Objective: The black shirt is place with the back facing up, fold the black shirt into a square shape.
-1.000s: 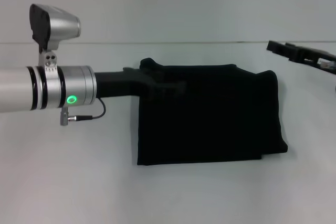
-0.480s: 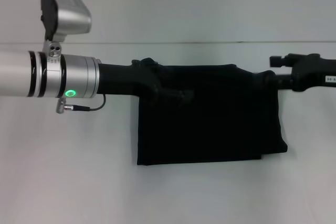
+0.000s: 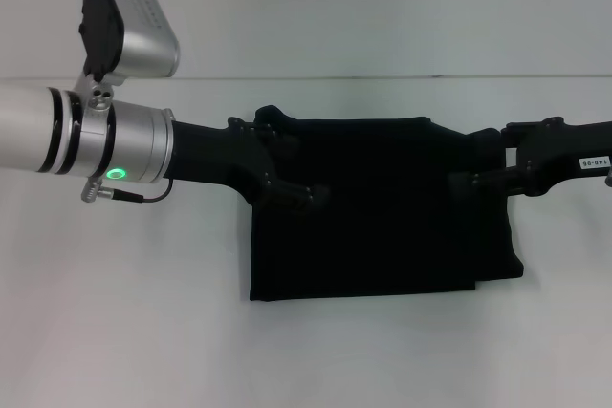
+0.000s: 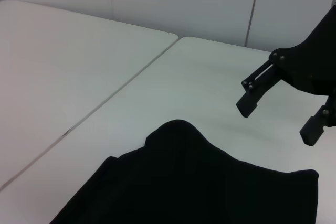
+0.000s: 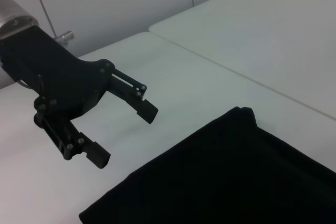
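1. The large plain black soft-fabric shirt (image 3: 378, 207) lies folded into a roughly rectangular block on the pale white surface (image 3: 143, 332), about midway between that surface's left and right edges; its near edge runs straight and parallel to the surface's near edge.
2. A second, narrower layer of the shirt sticks out on the side toward the surface's right edge, with a small step showing at its near corner there.
3. The left pincer (image 3: 292, 164) (black, on a silver arm with a green light) reaches in from the surface's left edge and sits over the shirt's far left corner; its two fingers are spread apart, and the right wrist view shows them (image 5: 126, 121) clear of the cloth with bare surface beneath.
4. The right pincer (image 3: 478, 158) comes in from the surface's right edge over the shirt's far right corner; its fingers are likewise spread, seen in the left wrist view (image 4: 281, 121) above the cloth's edge and gripping nothing.
5. Beyond the shirt a seam line crosses the surface, and more of the pale surface continues behind it.
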Controlling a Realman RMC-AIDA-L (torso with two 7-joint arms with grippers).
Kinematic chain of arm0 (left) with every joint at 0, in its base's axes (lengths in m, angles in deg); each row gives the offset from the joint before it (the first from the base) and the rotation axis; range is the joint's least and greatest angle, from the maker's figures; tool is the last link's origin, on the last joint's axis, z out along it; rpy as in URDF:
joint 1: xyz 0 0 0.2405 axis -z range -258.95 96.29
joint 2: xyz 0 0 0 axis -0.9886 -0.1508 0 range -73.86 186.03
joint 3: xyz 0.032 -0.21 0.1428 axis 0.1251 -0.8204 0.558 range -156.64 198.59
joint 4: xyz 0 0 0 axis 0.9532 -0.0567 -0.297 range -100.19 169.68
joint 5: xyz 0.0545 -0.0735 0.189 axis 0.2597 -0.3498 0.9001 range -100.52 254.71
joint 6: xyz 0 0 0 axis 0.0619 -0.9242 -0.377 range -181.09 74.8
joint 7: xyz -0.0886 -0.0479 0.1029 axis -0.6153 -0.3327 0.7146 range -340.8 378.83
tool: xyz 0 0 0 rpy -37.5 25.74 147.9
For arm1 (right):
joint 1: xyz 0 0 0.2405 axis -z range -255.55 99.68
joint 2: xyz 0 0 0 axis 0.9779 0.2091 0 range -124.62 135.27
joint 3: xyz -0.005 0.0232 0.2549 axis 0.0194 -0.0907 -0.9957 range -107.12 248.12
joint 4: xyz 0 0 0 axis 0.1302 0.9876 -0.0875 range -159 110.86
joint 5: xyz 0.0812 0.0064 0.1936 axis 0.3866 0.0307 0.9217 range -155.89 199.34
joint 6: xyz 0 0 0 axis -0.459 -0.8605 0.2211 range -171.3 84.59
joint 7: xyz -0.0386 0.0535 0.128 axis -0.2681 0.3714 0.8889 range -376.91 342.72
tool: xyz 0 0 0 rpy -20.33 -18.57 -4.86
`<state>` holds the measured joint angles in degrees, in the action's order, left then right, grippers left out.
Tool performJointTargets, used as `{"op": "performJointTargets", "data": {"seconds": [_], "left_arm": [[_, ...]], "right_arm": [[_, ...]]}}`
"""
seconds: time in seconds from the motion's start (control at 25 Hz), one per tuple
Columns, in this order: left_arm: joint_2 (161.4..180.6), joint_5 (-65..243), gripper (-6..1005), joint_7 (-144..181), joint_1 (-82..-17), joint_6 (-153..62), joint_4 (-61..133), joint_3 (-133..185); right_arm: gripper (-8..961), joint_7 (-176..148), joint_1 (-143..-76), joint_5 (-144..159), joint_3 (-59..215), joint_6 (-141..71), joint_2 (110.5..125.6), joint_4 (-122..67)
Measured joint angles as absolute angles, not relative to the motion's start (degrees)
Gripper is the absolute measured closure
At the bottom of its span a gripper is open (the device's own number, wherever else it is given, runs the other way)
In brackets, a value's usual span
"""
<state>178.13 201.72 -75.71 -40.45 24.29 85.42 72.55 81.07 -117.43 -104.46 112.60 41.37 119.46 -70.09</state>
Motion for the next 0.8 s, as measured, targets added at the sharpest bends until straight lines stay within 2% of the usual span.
{"op": "performJointTargets", "data": {"seconds": [0.8], "left_arm": [[178.25, 201.8, 125, -75.8, -43.0, 25.7, 88.3, 71.4]], "right_arm": [[38, 81.1, -116.6, -104.3, 111.1, 41.6, 119.6, -70.1]]}}
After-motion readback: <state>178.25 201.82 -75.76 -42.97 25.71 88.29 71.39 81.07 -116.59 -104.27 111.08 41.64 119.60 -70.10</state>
